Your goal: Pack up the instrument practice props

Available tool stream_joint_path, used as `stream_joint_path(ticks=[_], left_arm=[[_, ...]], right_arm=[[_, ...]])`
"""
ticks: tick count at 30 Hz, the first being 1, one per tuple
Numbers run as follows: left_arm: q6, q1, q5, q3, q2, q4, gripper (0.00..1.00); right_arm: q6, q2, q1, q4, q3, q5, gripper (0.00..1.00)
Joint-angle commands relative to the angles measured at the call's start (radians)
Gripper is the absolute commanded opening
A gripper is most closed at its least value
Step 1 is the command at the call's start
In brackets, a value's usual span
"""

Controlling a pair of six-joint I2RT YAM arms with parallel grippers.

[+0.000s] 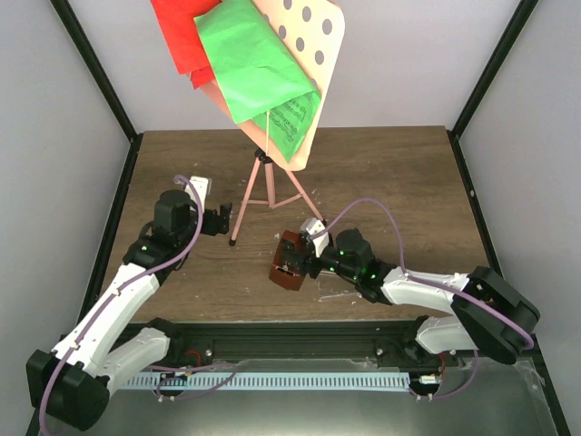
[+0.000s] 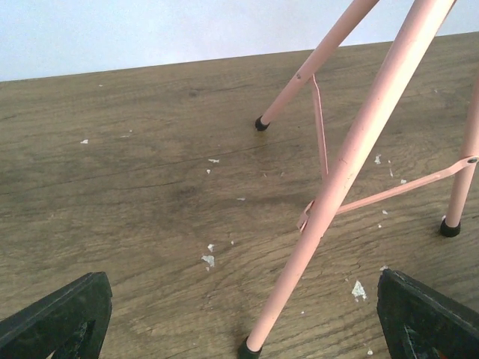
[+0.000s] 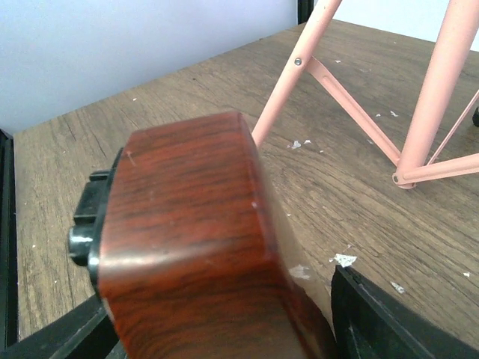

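A: Any writing to read here?
B: Only dark print on the green music sheet [image 1: 259, 71], too small to make out.
A: And the metronome [image 3: 187, 224]?
B: Wood grain only, nothing legible

Sheets [image 1: 250, 68] on stand [image 1: 265, 182]; metronome [image 1: 290, 262] right-front of it, held above table [image 1: 381, 173]

The top view's upper edge cuts off the red sheet [image 1: 182, 36], green sheet [image 1: 250, 59] and desk [image 1: 318, 36]. The green sheet's print is too small to read. Between the fingers of the right claw [image 3: 224, 329], the metronome [image 3: 187, 224] is blurred and its near end cropped. Ahead of the left claw [image 2: 243, 318], the stand [image 2: 359, 142] runs out of frame.
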Motion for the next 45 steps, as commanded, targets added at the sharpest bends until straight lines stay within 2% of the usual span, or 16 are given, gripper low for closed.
stream_joint_path(ticks=[1,23,35,45], left_arm=[[-0.005,-0.004,-0.006,0.025,0.000,-0.003,0.97],[-0.001,-0.007,-0.031,0.022,-0.014,-0.008,0.97],[-0.001,-0.012,-0.029,0.023,-0.020,-0.009,0.97],[-0.003,-0.014,-0.027,0.022,-0.023,-0.009,0.97]], right_arm=[[0.032,-0.008,0.004,-0.004,-0.009,0.034,0.64],[0.090,-0.023,0.004,-0.018,-0.001,0.072,0.64],[0.096,-0.016,0.004,-0.071,0.038,0.096,0.71],[0.095,-0.002,0.004,-0.080,0.065,0.113,0.72]])
